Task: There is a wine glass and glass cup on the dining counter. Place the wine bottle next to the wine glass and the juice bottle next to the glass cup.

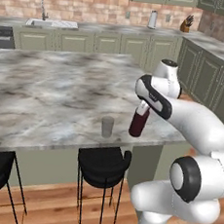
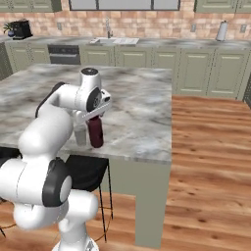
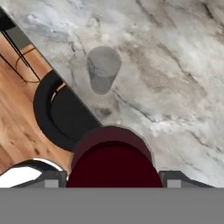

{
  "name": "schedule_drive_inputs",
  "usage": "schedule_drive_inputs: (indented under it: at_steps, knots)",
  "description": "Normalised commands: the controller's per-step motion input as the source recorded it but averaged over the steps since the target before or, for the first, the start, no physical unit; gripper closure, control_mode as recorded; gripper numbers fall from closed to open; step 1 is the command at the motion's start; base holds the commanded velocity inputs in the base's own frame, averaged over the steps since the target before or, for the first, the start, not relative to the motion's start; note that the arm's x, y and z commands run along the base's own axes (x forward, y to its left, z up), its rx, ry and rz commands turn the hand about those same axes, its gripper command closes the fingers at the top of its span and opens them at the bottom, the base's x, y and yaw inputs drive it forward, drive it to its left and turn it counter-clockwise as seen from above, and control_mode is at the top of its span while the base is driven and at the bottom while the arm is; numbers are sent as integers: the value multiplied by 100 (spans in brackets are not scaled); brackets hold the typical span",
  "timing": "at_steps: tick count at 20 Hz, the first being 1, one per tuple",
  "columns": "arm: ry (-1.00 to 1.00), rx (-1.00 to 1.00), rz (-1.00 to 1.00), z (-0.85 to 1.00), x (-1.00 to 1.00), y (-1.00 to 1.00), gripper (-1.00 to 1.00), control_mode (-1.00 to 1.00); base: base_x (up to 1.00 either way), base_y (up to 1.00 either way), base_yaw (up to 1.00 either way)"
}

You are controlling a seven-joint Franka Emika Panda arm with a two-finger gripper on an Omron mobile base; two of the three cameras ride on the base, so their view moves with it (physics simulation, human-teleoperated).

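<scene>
Looking down, hand view shows claw (image 3: 113, 179) straddling juice bottle (image 3: 114, 157).

Even, soft light fills the rendered kitchen, bright without a clear source and without glare. The marble counter (image 1: 53, 88) reads pale and matte, its veins smeared and low in detail. Beneath the hand, the red bottle (image 3: 114, 159) looms large, dark and soft-edged, with a faint shadow on the marble just beyond it. The grey tumbler (image 3: 103, 69) ahead of the hand looks slightly grainy. The stool (image 1: 103, 166) below the counter edge sits in flat black. Edges everywhere look mildly blurred; straight lines stay straight.
</scene>
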Motion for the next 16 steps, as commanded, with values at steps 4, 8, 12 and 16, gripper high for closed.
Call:
schedule_drive_inputs:
  at_steps: [4, 8, 12, 16]
  knots:
    - [-6, 0, 3, -16, 38, 25, 100, -100, 0, 0, 0]
    - [-6, 0, 3, -17, 41, 14, 100, -100, 0, 0, 0]
    - [-7, 0, 3, -16, 33, 4, 100, -100, 0, 0, 0]
    - [-2, 0, 3, -24, 22, 5, 100, -100, 0, 0, 0]
